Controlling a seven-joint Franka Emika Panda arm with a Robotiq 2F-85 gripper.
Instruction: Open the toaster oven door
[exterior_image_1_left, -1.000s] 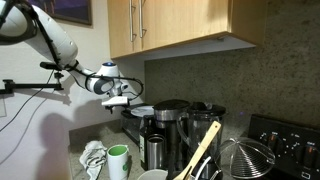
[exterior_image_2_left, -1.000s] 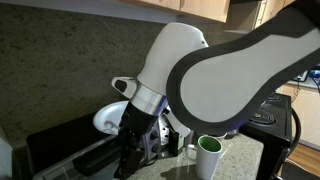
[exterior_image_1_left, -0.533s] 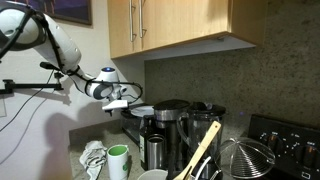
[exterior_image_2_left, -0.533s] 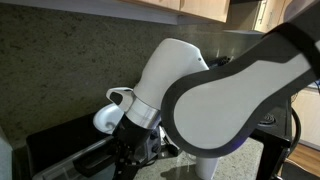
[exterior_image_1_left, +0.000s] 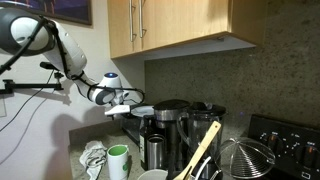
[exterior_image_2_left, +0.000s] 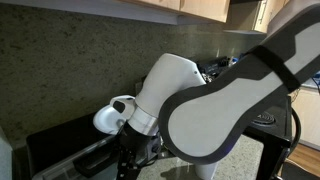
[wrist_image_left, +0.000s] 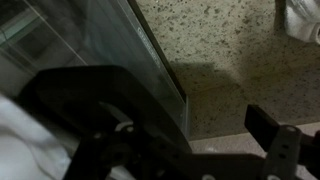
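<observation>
The pincer (exterior_image_2_left: 128, 164) is fully open. The door (wrist_image_left: 95, 40) glass sits just ahead of the fingers, with its edge over the counter (wrist_image_left: 235, 50). Pull slowly along the hinge arc and don't drag the oven (exterior_image_2_left: 55, 150). The handle shows beside the fingers, and the wrist view is dim but readable.

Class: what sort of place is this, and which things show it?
Probably a home kitchen: wooden wall cabinets with metal bar handles, a black-and-steel cylindrical coffee maker, and a black knobbed stove.
</observation>
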